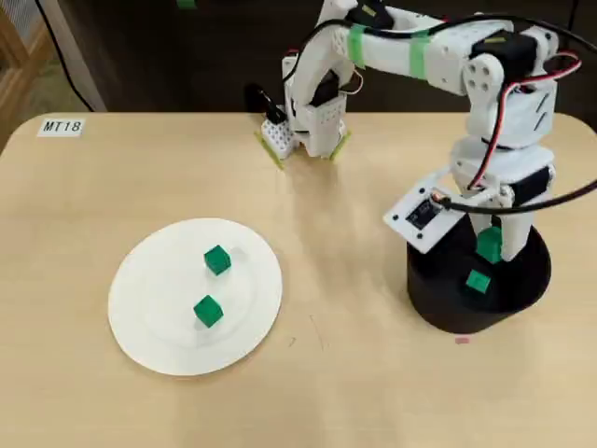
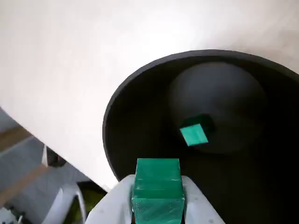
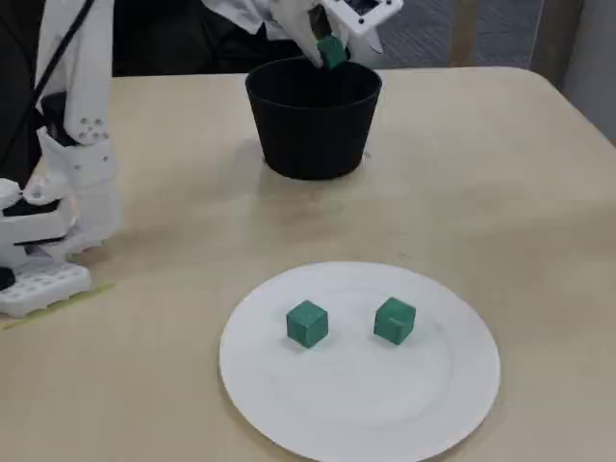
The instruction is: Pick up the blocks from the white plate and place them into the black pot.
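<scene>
Fingers (image 2: pixel 158 196) pinch a green block (image 2: pixel 157 189); table label (image 1: pixel 62 127) reads "MT18".

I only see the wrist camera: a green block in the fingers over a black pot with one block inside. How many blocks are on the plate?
Observer: Two. In the overhead view an upper block and a lower block lie on the white plate, not touching each other.
Operator: Is my block down inside the pot yet?
Observer: No. In the fixed view the held block hangs above the rim of the black pot, over its far side.
</scene>
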`<state>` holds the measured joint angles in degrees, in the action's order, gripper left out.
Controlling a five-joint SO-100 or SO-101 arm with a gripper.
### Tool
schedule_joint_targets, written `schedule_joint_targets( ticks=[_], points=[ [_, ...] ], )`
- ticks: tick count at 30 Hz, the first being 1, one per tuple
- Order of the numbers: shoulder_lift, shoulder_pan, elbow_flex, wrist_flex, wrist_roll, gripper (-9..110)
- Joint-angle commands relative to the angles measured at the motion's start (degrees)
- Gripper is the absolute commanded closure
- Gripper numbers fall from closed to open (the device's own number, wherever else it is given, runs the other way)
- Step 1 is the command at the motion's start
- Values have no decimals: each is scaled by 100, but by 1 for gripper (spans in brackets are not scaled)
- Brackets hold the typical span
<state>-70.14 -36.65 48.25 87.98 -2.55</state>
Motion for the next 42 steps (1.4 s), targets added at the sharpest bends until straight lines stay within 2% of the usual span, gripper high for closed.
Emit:
schedule_joint_targets(
  ticks=[1, 11, 15, 18, 23, 26, 28, 31, 34, 42],
  points=[
    [-18, 88, -18, -88, 62, 104],
    [62, 114, 0, 316, 53, 104],
    [-18, 18, 0, 439, 220, 85],
    [-88, -9, 0, 501, 264, 80],
    [-413, 62, 281, 545, 202, 87],
    [-765, 220, 642, 431, 114, 104],
    [-1389, 387, 1301, 141, 237, 104],
    [-3762, 773, 4166, -1731, 9, 104],
    [-5388, 1310, 6082, -2602, -97, 92],
    [-4825, 2812, 6144, -2461, 158, 92]
  ],
)
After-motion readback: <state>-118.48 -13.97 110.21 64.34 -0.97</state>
